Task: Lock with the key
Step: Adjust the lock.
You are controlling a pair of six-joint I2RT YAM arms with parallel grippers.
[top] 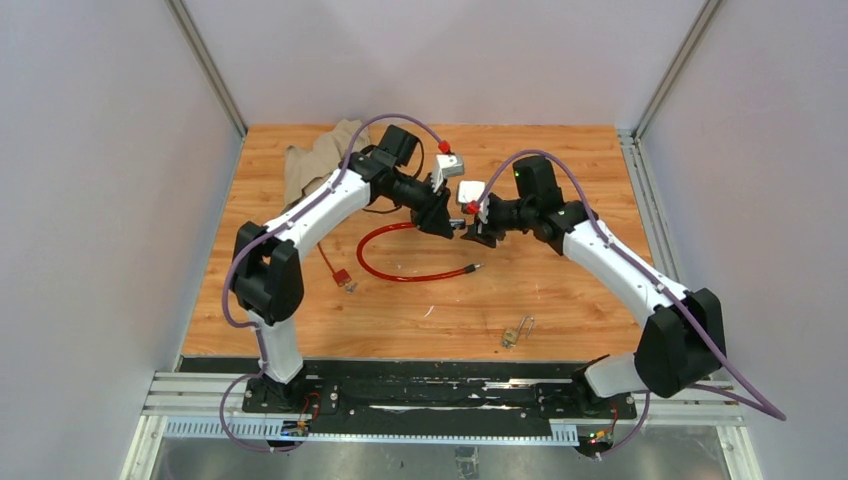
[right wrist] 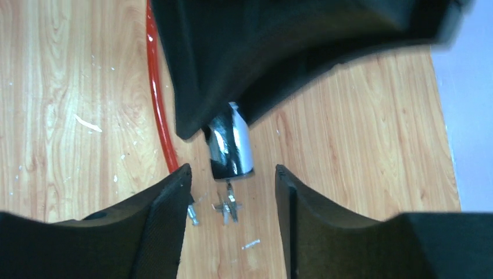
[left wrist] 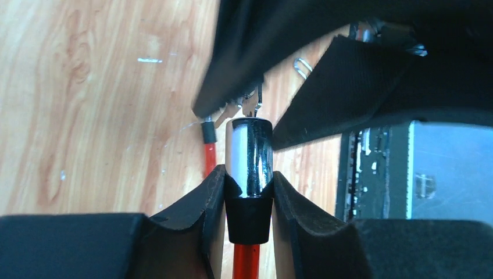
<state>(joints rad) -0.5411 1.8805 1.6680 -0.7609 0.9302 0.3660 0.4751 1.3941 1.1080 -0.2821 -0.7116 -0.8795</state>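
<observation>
My left gripper is shut on the chrome cylinder of the cable lock, gripping it at its black collar above the table. The red cable runs from it in a big loop on the table. The tiny silver key sticks out of the cylinder's end face, with its small ring hanging; it also shows in the left wrist view. My right gripper is open, its fingers on either side of the key without touching it. The cable's free metal pin end lies on the table.
A small brass padlock with its key lies near the front of the wooden table. A short thin red loop with a red tag lies left of the cable. A beige cloth is at the back left.
</observation>
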